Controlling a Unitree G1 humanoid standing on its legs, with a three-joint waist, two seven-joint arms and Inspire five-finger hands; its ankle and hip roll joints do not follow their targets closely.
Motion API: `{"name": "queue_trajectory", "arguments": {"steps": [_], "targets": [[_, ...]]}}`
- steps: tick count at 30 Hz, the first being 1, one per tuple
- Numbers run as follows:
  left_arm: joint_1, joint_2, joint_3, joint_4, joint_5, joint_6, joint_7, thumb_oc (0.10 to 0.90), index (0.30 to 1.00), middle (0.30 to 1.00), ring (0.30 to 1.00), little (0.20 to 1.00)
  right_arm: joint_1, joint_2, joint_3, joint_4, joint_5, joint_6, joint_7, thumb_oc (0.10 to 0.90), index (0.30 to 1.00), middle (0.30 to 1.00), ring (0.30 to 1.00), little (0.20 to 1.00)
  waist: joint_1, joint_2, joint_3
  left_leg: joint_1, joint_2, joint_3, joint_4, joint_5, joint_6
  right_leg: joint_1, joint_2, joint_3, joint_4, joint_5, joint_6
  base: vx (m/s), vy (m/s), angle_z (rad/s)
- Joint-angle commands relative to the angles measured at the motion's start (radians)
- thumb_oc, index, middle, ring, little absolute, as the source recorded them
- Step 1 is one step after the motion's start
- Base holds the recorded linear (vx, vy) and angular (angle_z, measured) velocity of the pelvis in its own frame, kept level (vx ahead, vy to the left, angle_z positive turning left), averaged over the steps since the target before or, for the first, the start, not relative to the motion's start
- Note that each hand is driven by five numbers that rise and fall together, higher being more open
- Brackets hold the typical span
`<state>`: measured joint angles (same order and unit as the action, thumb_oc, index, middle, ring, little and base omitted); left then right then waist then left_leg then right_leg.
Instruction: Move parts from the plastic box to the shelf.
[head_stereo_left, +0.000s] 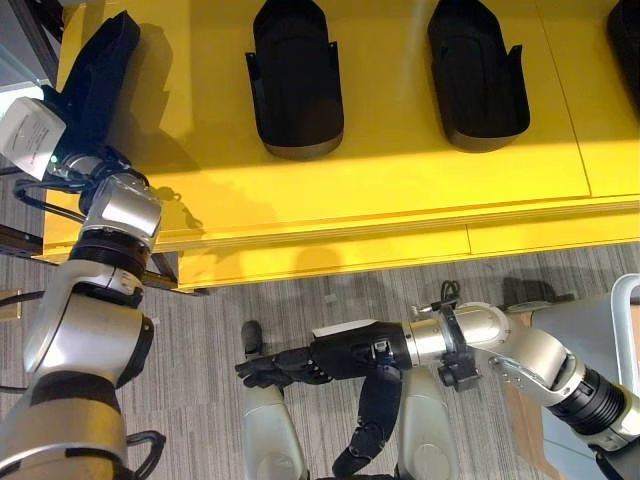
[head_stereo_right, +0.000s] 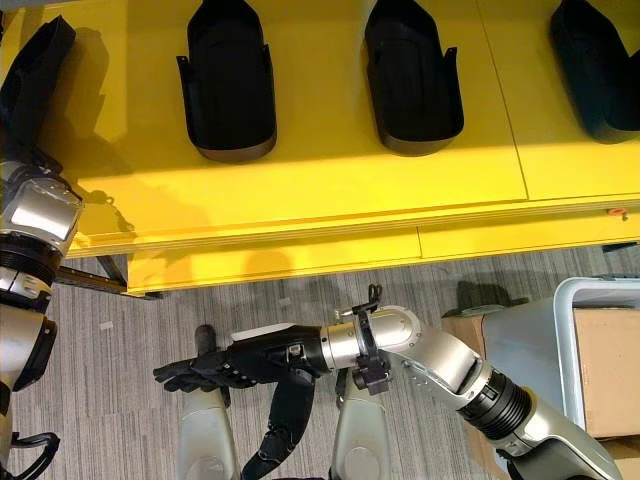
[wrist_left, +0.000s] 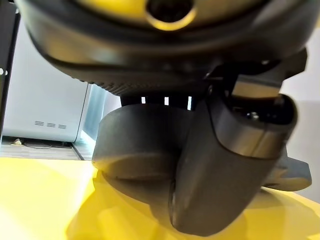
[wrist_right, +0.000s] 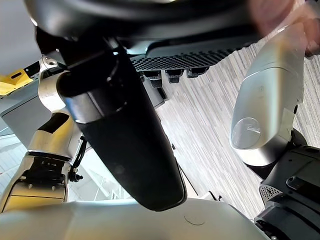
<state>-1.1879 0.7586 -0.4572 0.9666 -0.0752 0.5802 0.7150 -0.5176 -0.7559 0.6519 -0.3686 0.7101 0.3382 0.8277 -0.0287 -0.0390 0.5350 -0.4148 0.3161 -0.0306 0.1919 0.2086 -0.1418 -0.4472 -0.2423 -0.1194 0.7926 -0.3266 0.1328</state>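
Setting the dark part (head_stereo_left: 95, 75) flat on the yellow shelf (head_stereo_left: 400, 190) beside the others suits the left robot hand (head_stereo_left: 75, 120), whose grip I cannot tell, while the right robot hand (head_stereo_right: 225, 365) hangs low, open and empty.

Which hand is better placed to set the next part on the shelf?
Left, probably: the left hand is over the yellow shelf with a dark part. The right hand hangs low over the floor.

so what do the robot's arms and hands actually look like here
Both arms are glossy silver-grey shells with black bands at the joints. The left arm ends in a dark left hand with a white block at its wrist. The right arm carries a black clamp fitting near the wrist, and its right hand is dark with a white strip along its upper edge.
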Motion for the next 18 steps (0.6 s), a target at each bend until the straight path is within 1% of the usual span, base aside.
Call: {"name": "queue_trajectory", "arguments": {"steps": [1, 5, 8, 9, 10, 11, 12, 14, 15, 16, 17, 18], "targets": [[-0.094, 0.084, 0.029, -0.055, 0.005, -0.076, 0.053, 0.4, 0.3, 0.3, 0.3, 0.3, -0.045, 0.072, -0.053, -0.086, 0.114, -0.065, 0.014, 0.9, 1.0, 1.0, 1.0, 1.0, -0.013, -0.043, -0.015, 0.045, 0.049, 0.034, 0.075, -0.081, 0.002, 0.082, 0.019, -0.027, -0.124, 0.085, -0.054, 0.0, 0.0, 0.0], [-0.107, 0.084, 0.035, -0.051, -0.033, -0.085, 0.059, 0.4, 0.3, 0.3, 0.3, 0.3, -0.048, 0.063, -0.054, -0.088, 0.121, -0.06, 0.009, 0.9, 1.0, 1.0, 1.0, 1.0, -0.021, -0.042, -0.015, 0.052, 0.052, 0.044, 0.071, -0.082, 0.001, 0.076, 0.019, -0.022, -0.124, 0.09, -0.052, 0.0, 0.0, 0.0], [-0.108, 0.081, 0.039, -0.034, -0.099, -0.121, 0.042, 0.4, 0.3, 0.3, 0.3, 0.3, -0.051, 0.063, -0.057, -0.088, 0.119, -0.058, 0.012, 0.9, 1.0, 1.0, 1.0, 1.0, -0.026, -0.043, -0.015, 0.053, 0.053, 0.049, 0.069, -0.083, -0.001, 0.074, 0.018, -0.022, -0.134, 0.097, -0.05, -0.03, 0.016, -0.05], [-0.104, 0.077, 0.044, -0.034, -0.153, -0.152, 0.039, 0.9, 1.0, 1.0, 1.0, 1.0, -0.057, 0.059, -0.056, -0.09, 0.122, -0.056, 0.011, 0.9, 1.0, 1.0, 1.0, 1.0, -0.027, -0.043, -0.015, 0.053, 0.054, 0.052, 0.068, -0.083, -0.002, 0.071, 0.018, -0.021, -0.135, 0.1, -0.049, 0.0, 0.0, 0.0], [-0.101, 0.075, 0.049, -0.035, -0.174, -0.165, 0.027, 0.9, 1.0, 1.0, 1.0, 1.0, -0.058, 0.057, -0.056, -0.089, 0.121, -0.056, 0.012, 0.9, 1.0, 1.0, 1.0, 1.0, -0.028, -0.042, -0.015, 0.054, 0.055, 0.053, 0.067, -0.083, -0.002, 0.07, 0.018, -0.02, -0.134, 0.1, -0.049, -0.03, 0.019, 0.0], [-0.088, 0.064, 0.057, -0.046, -0.233, -0.198, -0.017, 0.9, 1.0, 1.0, 1.0, 1.0, -0.06, 0.056, -0.063, -0.091, 0.123, -0.051, 0.015, 0.9, 1.0, 1.0, 1.0, 1.0, -0.029, -0.042, -0.015, 0.056, 0.055, 0.056, 0.065, -0.083, -0.001, 0.068, 0.018, -0.02, -0.135, 0.101, -0.048, 0.0, 0.0, 0.0], [-0.078, 0.053, 0.065, -0.056, -0.275, -0.217, -0.023, 0.9, 1.0, 1.0, 1.0, 1.0, -0.06, 0.053, -0.068, -0.094, 0.129, -0.045, 0.017, 0.9, 1.0, 1.0, 1.0, 1.0, -0.029, -0.041, -0.015, 0.059, 0.054, 0.055, 0.063, -0.083, -0.001, 0.07, 0.018, -0.021, -0.135, 0.101, -0.048, 0.0, 0.0, 0.0], [-0.054, 0.037, 0.078, -0.076, -0.376, -0.242, -0.078, 0.9, 1.0, 1.0, 1.0, 1.0, -0.059, 0.052, -0.073, -0.09, 0.115, -0.039, 0.029, 0.9, 1.0, 1.0, 1.0, 1.0, -0.031, -0.037, -0.015, 0.064, 0.053, 0.056, 0.06, -0.082, -0.001, 0.073, 0.017, -0.021, -0.137, 0.102, -0.047, -0.01, 0.018, -0.01], [-0.012, 0.007, 0.099, -0.103, -0.577, -0.302, -0.177, 0.9, 1.0, 1.0, 1.0, 1.0, -0.065, 0.044, -0.075, -0.093, 0.121, -0.034, 0.03, 0.9, 1.0, 1.0, 1.0, 1.0, -0.03, -0.033, -0.015, 0.067, 0.051, 0.056, 0.056, -0.08, 0.0, 0.073, 0.016, -0.021, -0.137, 0.102, -0.048, -0.03, 0.066, -0.03], [0.042, -0.033, 0.122, -0.134, -0.667, -0.381, -0.17, 0.9, 1.0, 1.0, 1.0, 1.0, -0.07, 0.044, -0.08, -0.09, 0.114, -0.023, 0.038, 0.9, 1.0, 1.0, 1.0, 1.0, -0.03, -0.025, -0.015, 0.071, 0.046, 0.055, 0.052, -0.078, 0.001, 0.075, 0.016, -0.02, -0.138, 0.102, -0.048, -0.03, 0.082, -0.08], [0.075, -0.056, 0.14, -0.158, -0.731, -0.42, -0.161, 0.9, 1.0, 1.0, 1.0, 1.0, -0.075, 0.044, -0.081, -0.087, 0.111, -0.02, 0.039, 0.9, 1.0, 1.0, 1.0, 1.0, -0.029, -0.021, -0.015, 0.073, 0.044, 0.054, 0.05, -0.077, 0.001, 0.075, 0.015, -0.02, -0.135, 0.101, -0.048, -0.03, 0.086, -0.05], [0.135, -0.109, 0.189, -0.197, -0.809, -0.485, -0.182, 0.9, 1.0, 1.0, 1.0, 1.0, -0.088, 0.05, -0.079, -0.079, 0.106, -0.015, 0.032, 0.9, 1.0, 1.0, 1.0, 1.0, -0.024, -0.018, -0.015, 0.076, 0.042, 0.051, 0.047, -0.073, -0.002, 0.082, 0.014, -0.02, -0.139, 0.101, -0.046, -0.02, 0.049, -0.04]]}}
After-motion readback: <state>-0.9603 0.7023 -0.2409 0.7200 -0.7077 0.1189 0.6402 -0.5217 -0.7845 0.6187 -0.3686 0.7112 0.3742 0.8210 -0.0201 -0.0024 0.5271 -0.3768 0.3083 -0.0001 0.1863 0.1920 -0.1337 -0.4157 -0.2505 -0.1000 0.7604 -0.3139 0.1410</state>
